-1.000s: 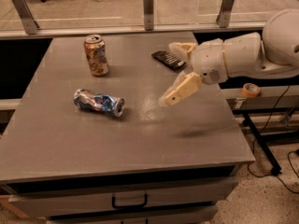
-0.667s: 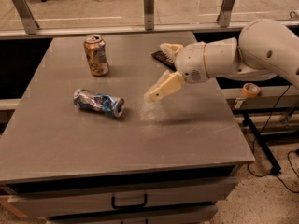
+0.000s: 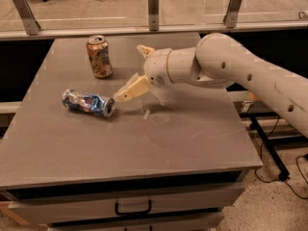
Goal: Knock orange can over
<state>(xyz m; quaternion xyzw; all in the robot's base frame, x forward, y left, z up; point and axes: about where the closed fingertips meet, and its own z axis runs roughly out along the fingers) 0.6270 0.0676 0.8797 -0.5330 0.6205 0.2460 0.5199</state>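
The orange can stands upright at the back left of the grey table. It is orange-gold with pale markings and a silver top rim. My gripper hangs over the middle of the table, just right of the can and apart from it. It is open and empty. One finger points down-left toward the crushed can and the other finger points up-left. The white arm reaches in from the right.
A crushed blue-and-silver can lies on its side at the table's left, just below the gripper's lower finger. A glass rail with metal posts runs along the back edge. A drawer handle is at the front.
The arm has swung left across the table, bringing the gripper from the right side to just right of the orange can. The orange can has stayed in place, but the crushed can has shifted a little to the left.
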